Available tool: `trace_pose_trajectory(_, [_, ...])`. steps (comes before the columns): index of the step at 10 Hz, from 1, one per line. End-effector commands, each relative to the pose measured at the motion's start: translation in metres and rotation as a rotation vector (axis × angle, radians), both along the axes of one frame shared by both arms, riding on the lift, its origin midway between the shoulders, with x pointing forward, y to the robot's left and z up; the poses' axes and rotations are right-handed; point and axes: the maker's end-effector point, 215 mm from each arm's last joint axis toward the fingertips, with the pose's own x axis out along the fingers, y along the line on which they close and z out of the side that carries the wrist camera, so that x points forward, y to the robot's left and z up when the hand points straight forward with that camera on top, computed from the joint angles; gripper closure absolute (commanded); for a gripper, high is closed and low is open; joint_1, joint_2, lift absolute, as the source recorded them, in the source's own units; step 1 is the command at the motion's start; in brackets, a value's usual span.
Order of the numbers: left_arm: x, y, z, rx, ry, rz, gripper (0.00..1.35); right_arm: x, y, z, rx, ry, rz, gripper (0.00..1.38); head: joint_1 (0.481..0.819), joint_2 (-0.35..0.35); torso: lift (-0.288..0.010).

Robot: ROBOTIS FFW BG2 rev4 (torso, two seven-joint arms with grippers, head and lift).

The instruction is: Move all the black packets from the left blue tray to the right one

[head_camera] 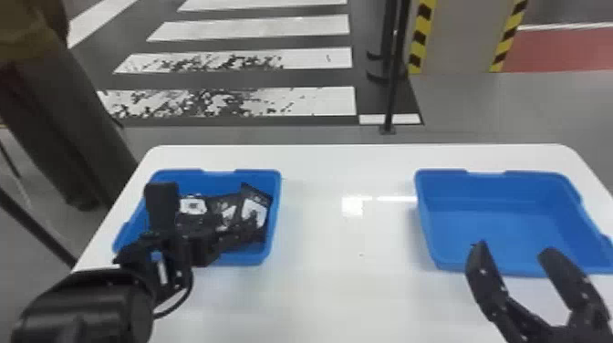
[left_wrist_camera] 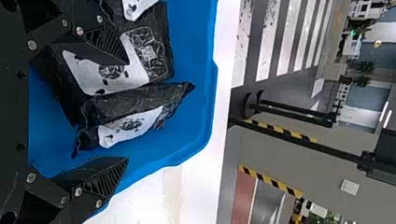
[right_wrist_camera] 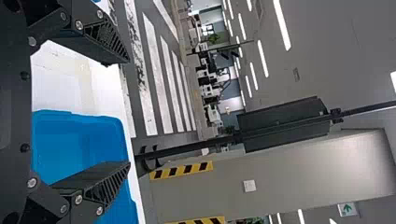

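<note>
As your left gripper [head_camera: 186, 220] hangs over the left tray [head_camera: 275, 219], here are the black packets [head_camera: 228, 213], bunched inside and lying toward the tray's right wall. That tray sits by the table's [head_camera: 351, 301] left edge, short of the far left corner. And look at your left fingers: they're apart! In the left wrist view, one packet [left_wrist_camera: 112, 105] lies in the space between them, its white label [left_wrist_camera: 133, 126] showing, with another right beside it, partly behind one finger [left_wrist_camera: 109, 44]. Whether that finger touches it, you cannot tell.

Across to the other side: your right gripper [head_camera: 514, 248] is held well above the table, short of the right tray [head_camera: 501, 228], its fingers apart too, with a wide space between the tips. That tray lies toward the table's far right corner, well apart from the left one. Past the table's far edge, a black post [head_camera: 391, 91] stands on the floor.
</note>
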Motion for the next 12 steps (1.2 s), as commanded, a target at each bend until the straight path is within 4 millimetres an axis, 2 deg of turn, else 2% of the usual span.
trace_pose_trajectory(1, [0.008, -0.012, -0.002, -0.010, 0.008, -0.027, 0.38, 0.000, 0.001, -0.001, 0.007, 0.001, 0.001, 0.26, 0.695, 0.088, -0.140])
trace_pose_trajectory(3, [0.006, -0.020, -0.018, -0.050, 0.071, -0.035, 0.49, 0.000, 0.001, -0.003, 0.016, 0.007, 0.001, 0.26, 0.695, 0.068, -0.140])
trace_pose_trajectory(4, [0.001, -0.025, -0.028, -0.061, 0.113, -0.045, 0.66, 0.000, 0.000, -0.003, 0.022, 0.008, 0.000, 0.26, 0.695, 0.065, -0.140])
trace_pose_trajectory(5, [-0.002, -0.024, -0.034, -0.048, 0.137, -0.045, 0.77, 0.000, 0.001, -0.005, 0.029, 0.012, 0.001, 0.26, 0.695, 0.058, -0.140])
trace_pose_trajectory(7, [0.013, -0.014, -0.018, 0.000, 0.046, -0.036, 0.88, 0.000, 0.001, -0.005, 0.033, 0.012, 0.002, 0.26, 0.695, 0.058, -0.140])
trace_pose_trajectory(8, [0.015, -0.011, -0.016, 0.012, 0.030, -0.023, 1.23, 0.000, 0.001, -0.006, 0.034, 0.014, 0.002, 0.26, 0.695, 0.061, -0.140])
trace_pose_trajectory(10, [0.026, -0.005, 0.006, 0.020, -0.066, -0.007, 1.20, -0.001, 0.001, -0.008, 0.040, 0.020, 0.002, 0.26, 0.695, 0.072, -0.140])
trace_pose_trajectory(11, [0.024, -0.003, 0.013, 0.024, -0.084, -0.010, 1.20, -0.001, 0.002, -0.008, 0.042, 0.020, 0.004, 0.26, 0.695, 0.076, -0.140])
trace_pose_trajectory(12, [0.010, 0.001, 0.026, 0.022, -0.092, -0.003, 1.20, -0.001, 0.003, -0.006, 0.045, 0.014, 0.009, 0.26, 0.695, 0.078, -0.140])
